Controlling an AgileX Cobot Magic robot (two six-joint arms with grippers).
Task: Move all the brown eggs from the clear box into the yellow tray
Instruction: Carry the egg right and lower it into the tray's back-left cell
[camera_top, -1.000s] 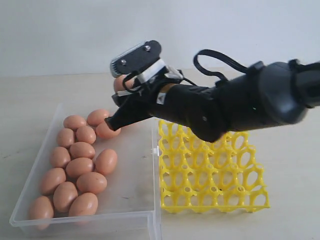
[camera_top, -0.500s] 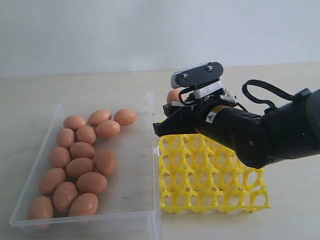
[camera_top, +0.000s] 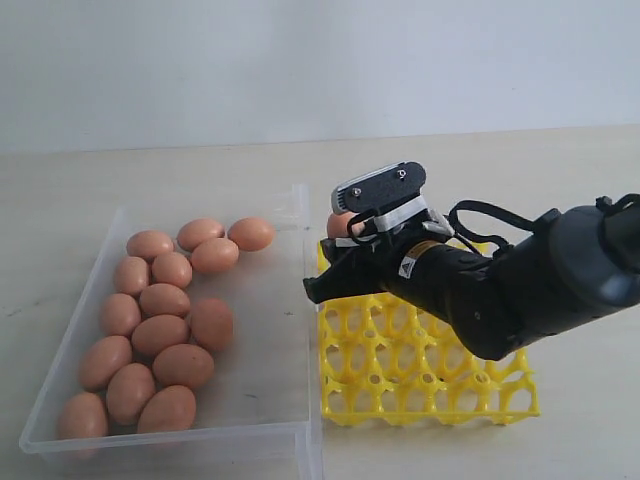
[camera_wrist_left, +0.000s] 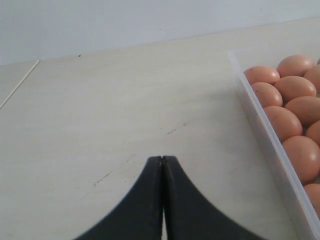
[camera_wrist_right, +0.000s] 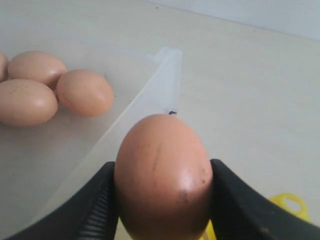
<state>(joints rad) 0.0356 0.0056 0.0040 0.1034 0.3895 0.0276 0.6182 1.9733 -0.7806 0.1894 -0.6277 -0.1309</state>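
Closest to the exterior camera, the front wall of the clear box (camera_top: 170, 436) and the front edge of the yellow tray (camera_top: 430, 392) sit side by side on the table (camera_top: 580, 440), box on the left and tray on the right, nearly touching. Further in, fifteen brown eggs (camera_top: 159, 335) lie bunched along the left half of the box floor, most of them touching a neighbour, with three strung along the far end. Beside one long wall of the box, seen only from its own wrist camera, the left gripper (camera_wrist_left: 162, 162) hangs over bare tabletop with its jaws pressed together on nothing. Beyond the middle of the tray, the right arm reaches in from the right, and the right gripper (camera_wrist_right: 161, 172) has its jaws clamped on either side of a single egg (camera_top: 340, 224), held in the air over the tray's far left corner, just beside the box's right wall. Behind it all runs a plain pale wall (camera_top: 300, 60).
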